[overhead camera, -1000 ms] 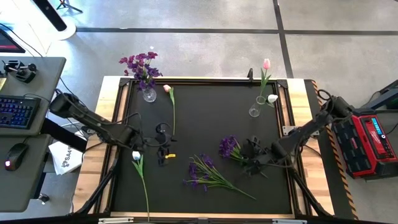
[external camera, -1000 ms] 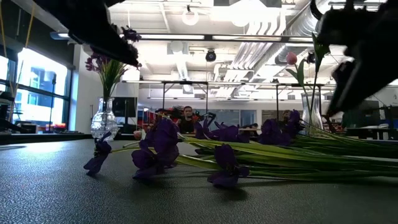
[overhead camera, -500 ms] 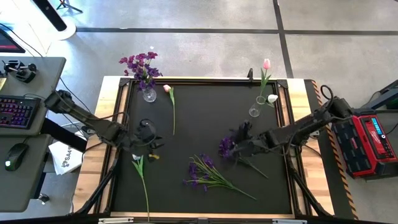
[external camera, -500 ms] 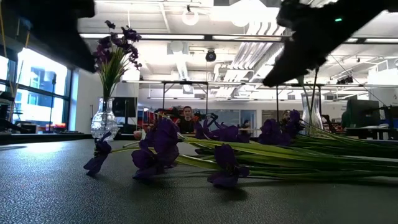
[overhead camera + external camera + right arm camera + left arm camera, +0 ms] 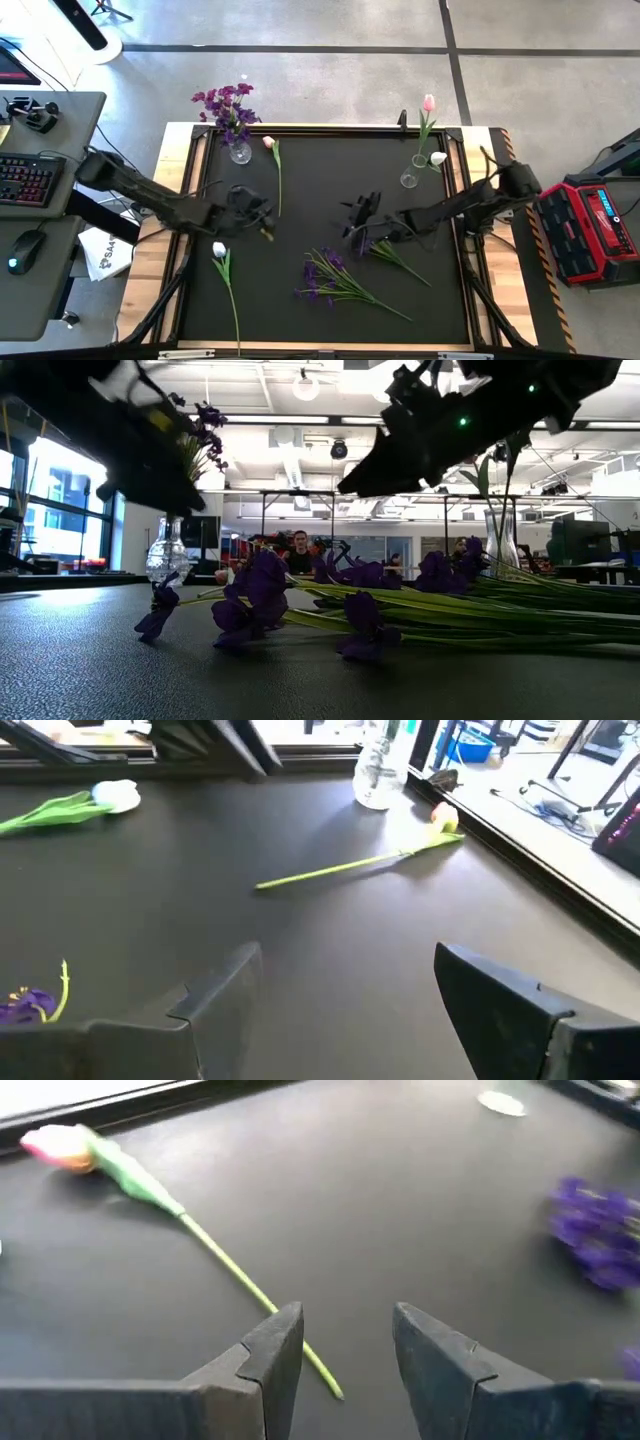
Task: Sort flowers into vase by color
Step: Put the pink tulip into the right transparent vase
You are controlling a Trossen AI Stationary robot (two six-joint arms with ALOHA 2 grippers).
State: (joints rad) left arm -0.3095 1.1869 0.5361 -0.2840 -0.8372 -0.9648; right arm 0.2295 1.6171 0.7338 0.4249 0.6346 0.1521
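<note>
A pink tulip [image 5: 274,172] lies flat on the black mat, its bud [image 5: 60,1148] toward the far edge. A white tulip [image 5: 222,262] lies near the left edge. A single purple stem [image 5: 372,240] and a purple bunch [image 5: 335,280] lie mid-table. My left gripper [image 5: 264,225] is open and hovers by the pink tulip's stem end [image 5: 325,1380]. My right gripper [image 5: 352,215] hovers open just left of the single purple stem, pointing toward the table's left. In its wrist view the right gripper [image 5: 345,970] faces the pink tulip [image 5: 360,865].
A glass vase with purple flowers [image 5: 238,150] stands at the far left corner. A second vase [image 5: 409,178] holding a pink and a white tulip stands far right. The wooden frame [image 5: 165,250] borders the mat. A desk with a keyboard [image 5: 30,180] is left of the table.
My right gripper has moved from beside the single purple stem toward the table's left and far edge, rising; the stem stays on the mat. My left gripper has shifted toward the far edge, nearer the pink tulip's stem end, and turned.
</note>
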